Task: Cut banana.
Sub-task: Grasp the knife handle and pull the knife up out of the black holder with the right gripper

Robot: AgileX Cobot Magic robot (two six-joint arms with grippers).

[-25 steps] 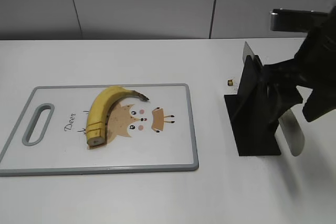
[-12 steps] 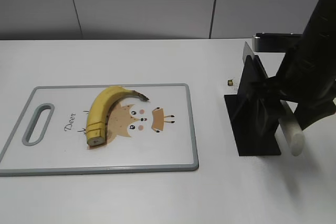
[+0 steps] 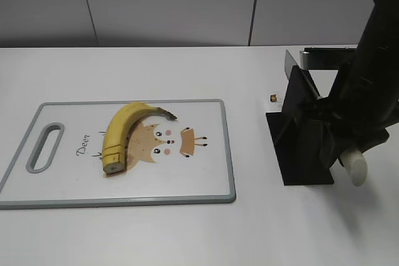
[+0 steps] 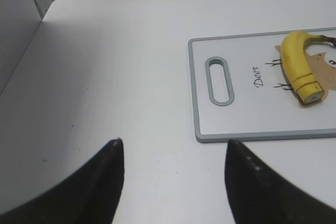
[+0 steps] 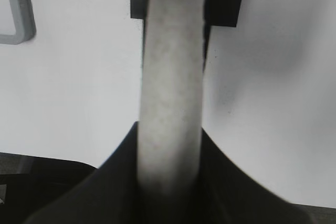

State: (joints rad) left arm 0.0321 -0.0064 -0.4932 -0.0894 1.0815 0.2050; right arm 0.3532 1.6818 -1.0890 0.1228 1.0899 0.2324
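The banana (image 3: 121,132) lies on the white cutting board (image 3: 209,182), curved, with its flat cut end toward the front; it also shows in the left wrist view (image 4: 296,61). My right gripper (image 3: 341,154) is shut on the pale knife handle (image 3: 356,167), which sticks out of the front of the black knife stand (image 3: 299,147). In the right wrist view the handle (image 5: 170,72) runs up between the jaws of my right gripper (image 5: 170,148). The blade tip (image 3: 290,61) pokes up behind the stand. My left gripper (image 4: 173,156) is open and empty over bare table, left of the board (image 4: 236,108).
A small brown bit (image 3: 273,98) lies on the table behind the stand. The board has a grey rim and a handle slot (image 3: 45,147) at its left end. A grey wall runs along the back of the table.
My right arm has swung upright over the stand, and the pale handle in its grip has shifted slightly right and down. The banana and board have not moved.
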